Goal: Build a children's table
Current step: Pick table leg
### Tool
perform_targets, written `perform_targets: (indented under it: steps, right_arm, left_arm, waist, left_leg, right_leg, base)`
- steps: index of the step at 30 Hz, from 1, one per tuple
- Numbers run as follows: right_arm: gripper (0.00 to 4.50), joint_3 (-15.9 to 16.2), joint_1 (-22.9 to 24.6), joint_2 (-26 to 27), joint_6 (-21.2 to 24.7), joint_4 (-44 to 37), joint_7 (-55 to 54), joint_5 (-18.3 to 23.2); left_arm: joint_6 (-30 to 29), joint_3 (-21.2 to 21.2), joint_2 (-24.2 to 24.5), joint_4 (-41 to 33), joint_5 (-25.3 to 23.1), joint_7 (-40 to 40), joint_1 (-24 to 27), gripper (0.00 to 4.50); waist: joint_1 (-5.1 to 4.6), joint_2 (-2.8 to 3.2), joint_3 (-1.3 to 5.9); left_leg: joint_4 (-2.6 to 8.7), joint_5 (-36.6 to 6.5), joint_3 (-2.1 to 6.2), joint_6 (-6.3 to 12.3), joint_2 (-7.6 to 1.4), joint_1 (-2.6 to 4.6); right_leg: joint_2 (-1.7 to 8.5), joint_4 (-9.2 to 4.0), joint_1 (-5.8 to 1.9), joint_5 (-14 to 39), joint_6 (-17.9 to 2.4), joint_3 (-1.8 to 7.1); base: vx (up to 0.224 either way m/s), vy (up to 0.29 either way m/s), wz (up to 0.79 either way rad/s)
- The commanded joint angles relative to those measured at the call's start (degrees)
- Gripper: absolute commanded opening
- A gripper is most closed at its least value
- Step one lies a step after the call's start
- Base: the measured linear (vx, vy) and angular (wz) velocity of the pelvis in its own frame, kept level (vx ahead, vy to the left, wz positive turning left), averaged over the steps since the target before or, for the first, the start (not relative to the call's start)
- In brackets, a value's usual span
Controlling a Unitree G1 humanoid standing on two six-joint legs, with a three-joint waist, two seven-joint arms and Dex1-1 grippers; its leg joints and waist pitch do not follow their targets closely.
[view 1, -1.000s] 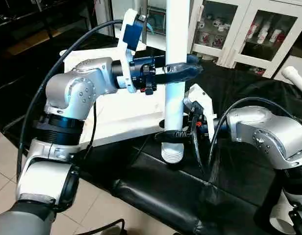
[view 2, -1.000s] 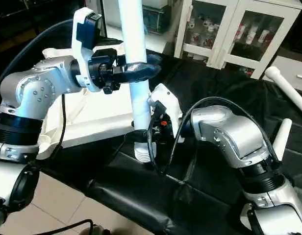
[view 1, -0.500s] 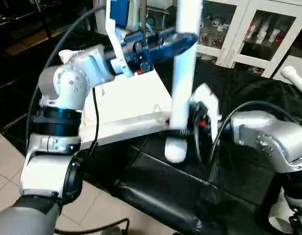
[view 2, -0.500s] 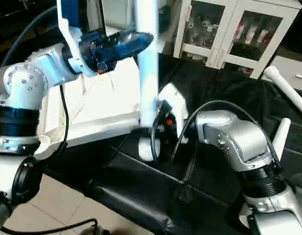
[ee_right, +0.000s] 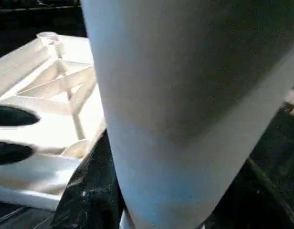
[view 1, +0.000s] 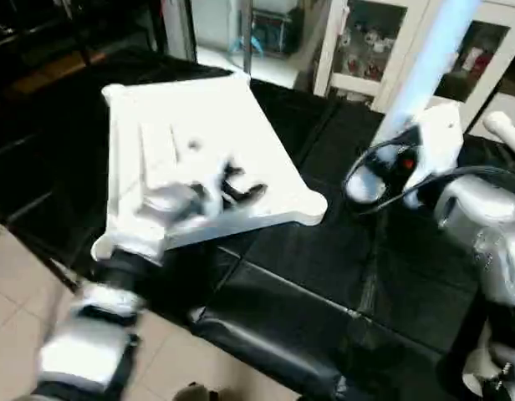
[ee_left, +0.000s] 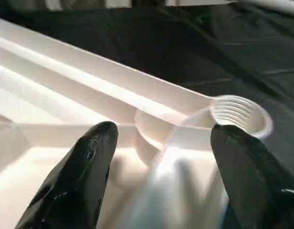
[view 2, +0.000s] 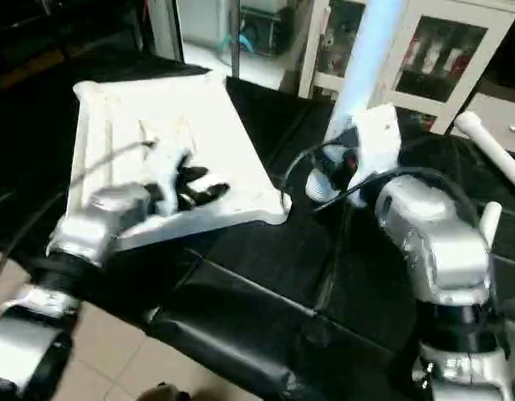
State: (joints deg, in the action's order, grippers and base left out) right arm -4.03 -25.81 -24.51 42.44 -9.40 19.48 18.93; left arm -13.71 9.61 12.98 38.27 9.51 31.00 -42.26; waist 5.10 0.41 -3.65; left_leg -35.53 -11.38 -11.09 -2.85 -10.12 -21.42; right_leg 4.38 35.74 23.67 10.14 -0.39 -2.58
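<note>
Now the left hand (ee_left: pixel 159 157) has let go of the leg (view 1: pixel 425 67) and dropped, fingers wide and empty, over the tabletop (view 1: pixel 191 142) by its threaded corner socket (ee_left: pixel 240 117). The right hand (ee_right: pixel 152 210) alone grips the leg, lifted clear and tilted. The leg is not yet seated in a socket; realignment appears necessary.

Tabletop (view 1: pixel 199 142) lying on the work table (view 1: pixel 324 276), in the frame's upper left. Left gripper (view 1: pixel 241 190) over its near edge. Leg (view 1: pixel 425 67) upper right, held tilted by the right gripper (view 1: pixel 376 180), apart from the tabletop. Another leg (view 1: pixel 502 129) at far right.
</note>
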Motion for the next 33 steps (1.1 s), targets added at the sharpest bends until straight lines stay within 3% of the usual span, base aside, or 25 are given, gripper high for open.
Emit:
perform_targets:
  steps: [1,2,5,8,11,12,13,14,15,16,17,18,19,20,21,22,23,24,25,26,27,28,29,32,33]
  right_arm:
    - [1.86,0.0,2.0,0.3,0.6,-3.0,-3.7,-2.9]
    - [1.86,0.3,2.6,0.4,0.4,-3.6,-4.6,-3.8]
    - [1.86,3.4,6.5,1.5,-5.1,-6.4,-12.6,-13.2]
    - [1.86,0.0,12.1,7.3,-5.1,-11.1,-15.6,-10.3]
    - [1.86,-0.4,15.2,9.3,-6.4,-13.4,-15.3,-8.3]
    - [1.86,-0.5,15.9,10.0,-6.2,-13.7,-15.8,-8.2]
    - [1.86,-0.3,16.6,10.6,-6.0,-13.9,-15.9,-7.9]
    - [1.86,0.2,17.2,11.0,-5.8,-14.0,-16.0,-8.0]
    - [1.86,1.2,18.1,11.0,-5.9,-13.9,-15.9,-8.6]
    - [1.86,1.9,18.9,11.0,-6.0,-14.0,-15.8,-9.1]
    - [1.86,1.8,19.8,12.1,-5.2,-14.4,-15.5,-8.8]
    - [1.86,1.8,19.8,12.1,-5.2,-14.4,-15.5,-8.8]
    - [1.86,1.9,20.5,12.7,-5.0,-14.5,-15.4,-8.8]
    - [1.86,2.5,20.9,12.8,-5.0,-14.5,-15.3,-9.1]
    - [1.86,2.9,21.1,12.9,-5.2,-14.3,-15.5,-9.3]
    - [1.86,3.2,21.2,13.0,-5.4,-14.1,-15.6,-9.4]
    - [1.86,3.6,21.6,13.2,-5.2,-14.1,-16.4,-9.8]
    - [1.86,3.7,21.6,13.2,-5.0,-14.2,-16.5,-9.9]
    - [1.86,3.6,21.4,13.2,-4.8,-14.3,-16.6,-9.9]
    - [1.86,3.6,21.3,13.4,-4.9,-14.6,-16.6,-9.6]
    - [1.86,4.0,21.0,13.2,-5.5,-14.3,-16.4,-10.0]
    - [1.86,4.1,20.7,13.4,-5.8,-13.8,-16.3,-10.1]
    - [1.86,4.5,20.3,13.3,-6.0,-13.2,-16.1,-10.5]
    - [1.86,5.4,18.7,12.4,-6.0,-12.1,-14.9,-11.2]
    - [1.86,5.5,18.6,12.3,-6.0,-12.0,-14.8,-11.2]
  left_arm:
    - [1.4,0.4,-0.4,2.3,-3.9,-7.3,-0.8,3.56]
    - [0.9,0.3,-0.6,2.4,-4.5,-9.0,-0.8,3.56]
    - [0.4,-7.1,-2.3,-11.1,-2.3,-17.6,5.9,3.56]
    - [0.7,-10.4,-4.3,-30.9,-3.1,-21.8,18.5,3.56]
    - [2.0,-10.1,-5.5,-38.6,-4.7,-23.9,25.6,3.56]
    - [1.0,-9.9,-6.0,-40.2,-5.5,-25.8,28.0,3.56]
    - [0.1,-10.1,-6.7,-41.6,-5.1,-27.0,30.1,3.56]
    - [0.1,-10.6,-7.4,-42.4,-5.1,-28.3,31.3,3.56]
    - [0.0,-10.8,-7.8,-42.7,-5.1,-29.2,32.1,3.56]
    - [-0.1,-10.9,-8.0,-43.0,-5.4,-29.7,32.4,3.56]
    - [-0.7,-10.7,-8.2,-44.3,-6.4,-30.5,32.6,3.56]
    - [-0.7,-10.7,-8.2,-44.3,-6.4,-30.5,32.6,3.56]
    - [-1.3,-10.4,-8.3,-45.0,-6.8,-30.4,32.3,3.56]
    - [-1.3,-10.1,-8.2,-45.5,-7.7,-30.5,31.9,3.56]
    - [-1.7,-9.9,-8.0,-45.5,-8.2,-30.5,31.6,3.56]
    - [-2.2,-9.7,-7.9,-45.4,-8.7,-30.6,31.3,3.56]
    - [-2.8,-8.2,-7.1,-45.2,-11.2,-31.5,31.2,3.56]
    - [-2.7,-7.8,-7.0,-45.2,-11.8,-31.7,31.2,3.56]
    - [-2.7,-7.7,-7.1,-45.1,-11.8,-31.7,31.0,3.56]
    - [-2.5,-7.3,-7.7,-45.2,-11.8,-32.0,30.6,3.56]
    - [-2.4,-7.0,-8.1,-45.2,-11.6,-31.9,30.3,3.56]
    - [-2.9,-6.7,-8.4,-45.2,-11.6,-31.8,30.0,3.56]
    - [-3.3,-6.4,-8.5,-45.2,-11.9,-32.0,29.9,3.56]
    - [-4.2,-6.6,-9.3,-45.5,-11.5,-32.2,29.7,3.56]
    - [-4.2,-6.7,-9.4,-45.6,-11.4,-32.2,29.7,3.56]
  waist:
    - [-0.66,1.18,4.64]
    - [-0.80,0.66,4.70]
    - [-1.07,0.98,4.86]
    - [-2.05,-0.01,4.59]
    - [-3.05,0.43,4.03]
    - [-3.54,0.58,4.30]
    - [-2.76,-0.14,4.11]
    - [-2.75,-0.43,3.90]
    - [-2.42,-1.34,3.85]
    - [-2.20,-1.44,4.03]
    - [-0.02,-2.44,3.79]
    - [0.22,-3.12,3.50]
    - [0.42,-3.55,3.55]
    - [0.34,-2.99,3.86]
    - [-0.54,-2.57,3.54]
    - [-2.74,-0.83,3.82]
    - [-5.45,1.94,3.50]
    - [-5.69,1.33,4.35]
    - [-5.10,2.18,3.04]
    - [-5.58,2.13,3.42]
    - [-6.18,3.12,4.55]
    - [-6.90,2.69,4.83]
    - [-7.22,1.96,5.04]
    - [-7.07,0.82,5.98]
    - [-6.25,0.27,5.91]
  left_leg:
    - [4.02,-7.3,1.35,-0.46,-2.36,1.17]
    - [4.08,-7.8,1.38,-0.72,-2.26,1.12]
    - [3.97,-7.5,1.60,-1.42,-2.35,0.63]
    - [4.19,-7.2,1.44,0.76,-2.59,0.12]
    - [4.60,-10.6,1.37,2.28,-2.71,0.52]
    - [2.33,-12.9,-1.40,-1.10,-2.50,3.36]
    - [1.80,-17.8,-1.61,-4.01,-1.64,3.88]
    - [1.65,-18.7,-1.96,-4.39,-1.40,3.17]
    - [0.60,-20.7,-2.48,-3.20,-1.03,3.36]
    - [0.01,-20.7,-2.20,-1.98,-0.57,2.86]
    - [-4.16,-17.6,0.06,1.85,0.86,0.66]
    - [-5.78,-16.4,1.51,2.85,1.34,-0.56]
    - [-6.41,-12.5,4.72,2.92,1.71,-2.15]
    - [-5.97,-11.1,5.48,3.02,2.34,-2.07]
    - [-3.21,-9.5,5.42,5.03,3.75,0.26]
    - [1.88,-10.1,4.95,8.53,2.37,5.59]
    - [7.12,-11.5,8.11,18.15,-0.23,1.19]
    - [6.31,-8.0,8.48,18.03,-1.04,2.33]
    - [7.09,-6.3,7.60,9.14,-2.15,0.16]
    - [6.67,-4.1,8.22,2.25,-1.94,0.62]
    - [7.36,-1.0,9.68,-17.49,-1.38,2.80]
    - [8.00,2.1,10.07,-25.92,-1.92,3.72]
    - [9.23,6.0,12.34,-31.86,-5.03,4.70]
    - [9.44,7.3,12.95,-27.45,-5.33,5.23]
    - [6.42,2.7,11.80,-21.99,-4.90,2.76]
  right_leg:
    - [2.91,-4.06,-3.37,3.5,-12.0,2.33]
    - [2.84,-3.99,-3.71,3.8,-11.7,2.33]
    - [3.52,-3.89,-4.21,7.0,-11.9,2.38]
    - [3.54,-4.18,-4.13,7.5,-11.5,2.37]
    - [2.97,-5.31,-3.09,14.6,-9.4,2.15]
    - [0.22,-7.72,0.24,20.2,-6.3,4.11]
    - [-0.07,-7.18,0.78,27.6,-4.3,5.25]
    - [-0.27,-7.36,0.61,29.1,-2.8,6.45]
    - [-0.04,-7.63,1.12,32.4,-1.7,8.72]
    - [0.49,-7.64,0.42,33.6,-1.4,10.16]
    - [4.96,-9.88,-2.46,40.8,-0.7,17.91]
    - [6.10,-10.47,-3.38,43.5,-0.3,20.08]
    - [5.93,-10.10,-4.82,43.1,-1.1,21.95]
    - [4.52,-9.76,-4.54,40.1,-1.6,21.93]
    - [-0.63,-9.93,-2.39,35.6,-0.3,20.62]
    - [-6.03,-6.59,2.72,28.7,1.9,13.81]
    - [-5.09,4.23,2.32,17.1,-2.5,3.63]
    - [-4.04,6.14,2.82,13.6,-2.9,1.36]
    - [-2.93,6.51,2.57,8.3,-3.1,-0.90]
    - [-2.47,5.35,1.12,5.0,-3.4,-1.45]
    - [-2.57,4.24,0.07,2.5,-2.9,-2.97]
    - [-2.53,3.98,0.13,2.6,-2.8,-3.17]
    - [-1.06,4.17,-1.34,4.1,-2.4,-2.52]
    - [2.05,1.67,-3.27,2.2,-7.0,-1.20]
    - [7.58,-0.87,-5.51,-1.1,-14.0,0.80]
  base:
    - [0.000,0.000,0.00]
    - [0.000,0.000,0.00]
    - [0.000,0.000,0.00]
    - [0.000,0.000,0.00]
    - [0.000,0.000,0.00]
    - [0.000,0.000,0.00]
    - [-0.044,0.008,-0.33]
    - [-0.044,0.008,-0.33]
    - [-0.013,0.040,-0.47]
    - [-0.023,0.078,-0.47]
    - [-0.023,0.078,-0.47]
    - [-0.022,0.143,-0.57]
    - [-0.031,0.215,-0.65]
    - [-0.031,0.215,-0.65]
    - [-0.055,0.273,-0.59]
    - [-0.110,0.284,-0.43]
    - [-0.110,0.284,-0.43]
    - [-0.113,0.294,-0.04]
    - [-0.080,0.302,0.12]
    - [-0.080,0.302,0.12]
    - [-0.076,0.245,-0.01]
    - [-0.067,0.147,0.10]
    - [-0.067,0.147,0.10]
    - [-0.102,0.076,0.10]
    - [-0.121,0.049,0.03]
